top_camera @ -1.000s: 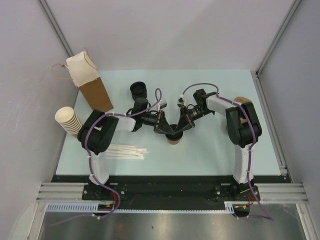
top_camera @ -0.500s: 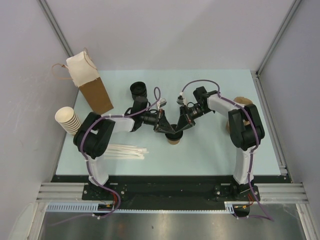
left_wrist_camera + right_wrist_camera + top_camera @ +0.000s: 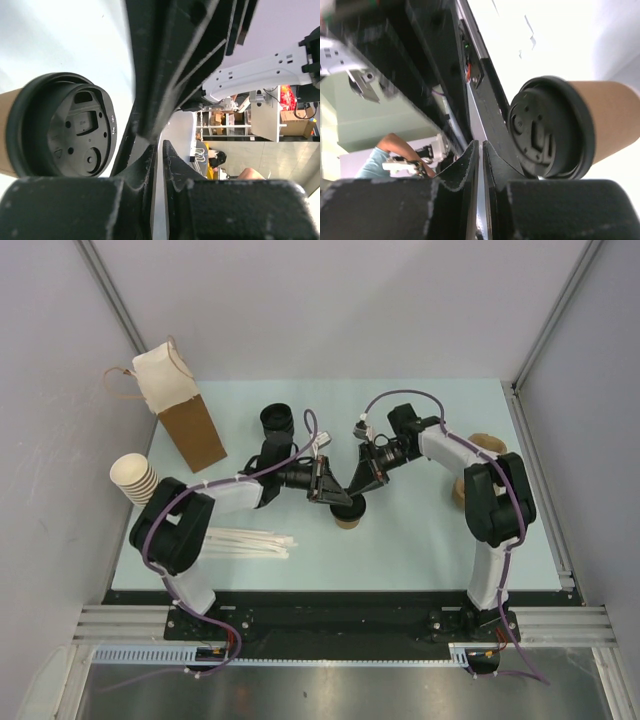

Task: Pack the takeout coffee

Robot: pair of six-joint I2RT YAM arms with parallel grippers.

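We see a kraft-brown takeout coffee point(image 3: 349, 517) with black lid point(image 3: 65, 131), a brown-and-cream paper bag point(image 3: 180, 405), cream cups point(image 3: 137, 480).
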